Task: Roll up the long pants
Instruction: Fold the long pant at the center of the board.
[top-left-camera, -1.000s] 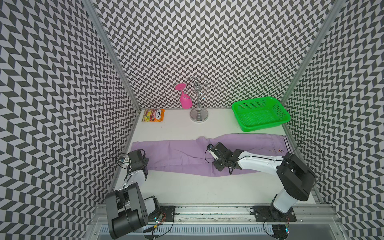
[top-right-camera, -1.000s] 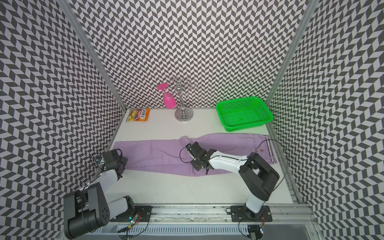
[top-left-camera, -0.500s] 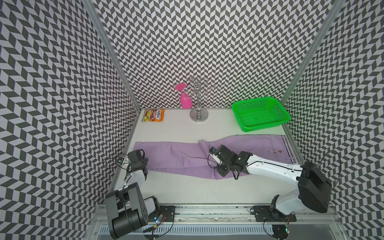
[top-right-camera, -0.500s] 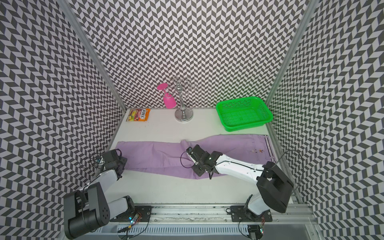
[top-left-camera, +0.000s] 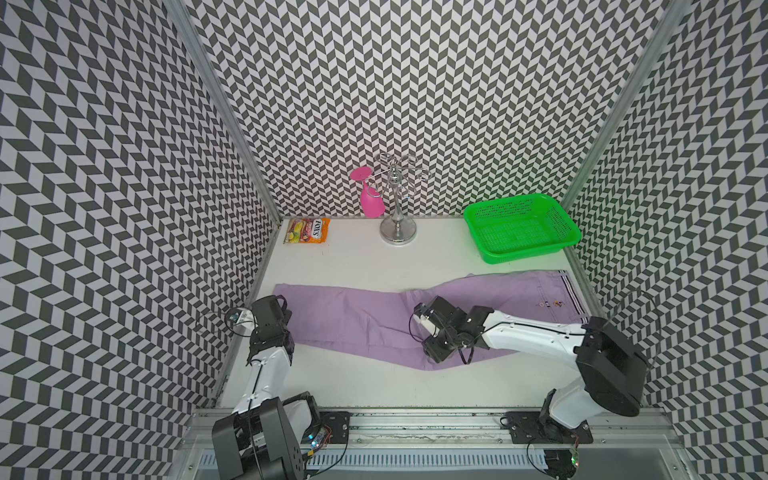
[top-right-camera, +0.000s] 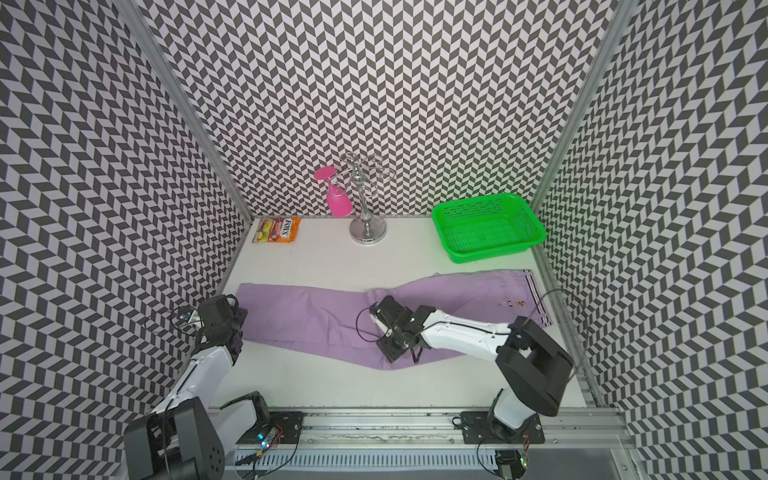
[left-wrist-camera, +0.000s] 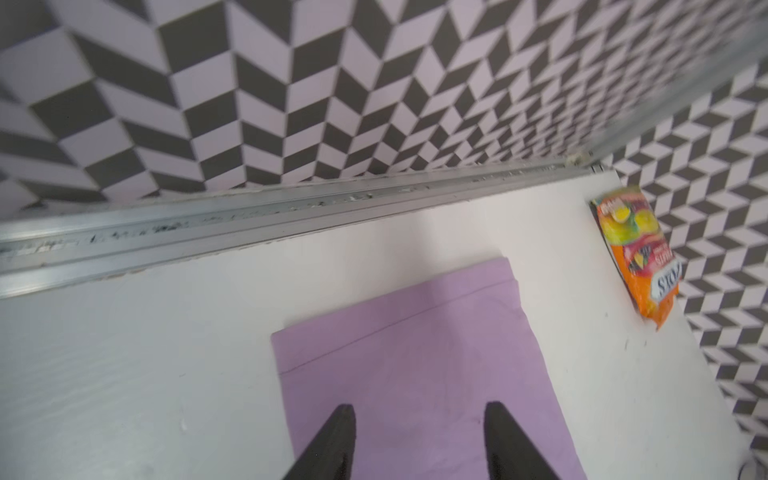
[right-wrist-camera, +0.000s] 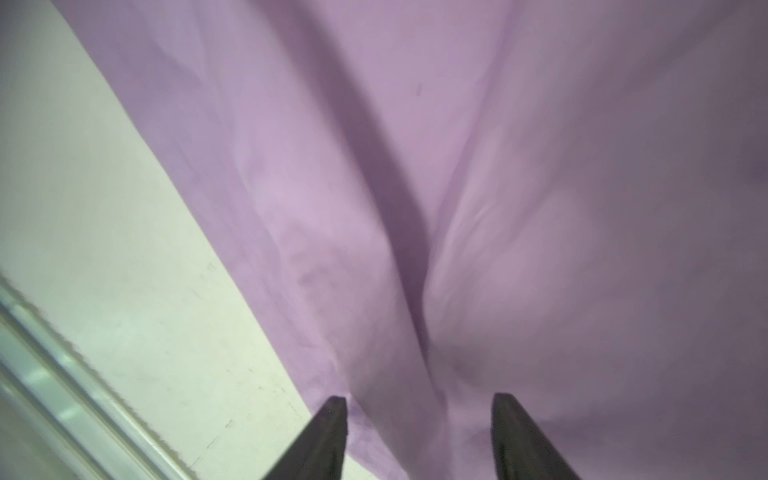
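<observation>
Across the front half of the white table (top-left-camera: 374, 386), the long pants (top-left-camera: 353, 316) lie flat and unrolled. The hem end is toward the robot's left and the striped waistband (top-left-camera: 570, 291) is at the right edge, just in front of a green mesh basket (top-left-camera: 528, 254). The left gripper (left-wrist-camera: 419, 409) hovers low over the hem end with its jaws parted and nothing between them. The right gripper (right-wrist-camera: 419, 401) sits over the near edge at mid-length, jaws likewise apart, straddling a soft raised crease. Rolling appears not yet begun, so the step in hand looks like smoothing and squaring the cloth. The next move calls for pinching one end across its width and turning it evenly over itself. The lilac fabric looks thin, matte and limp, with a stitched hem line. It would likely slacken or skew unless both sides advance together.
</observation>
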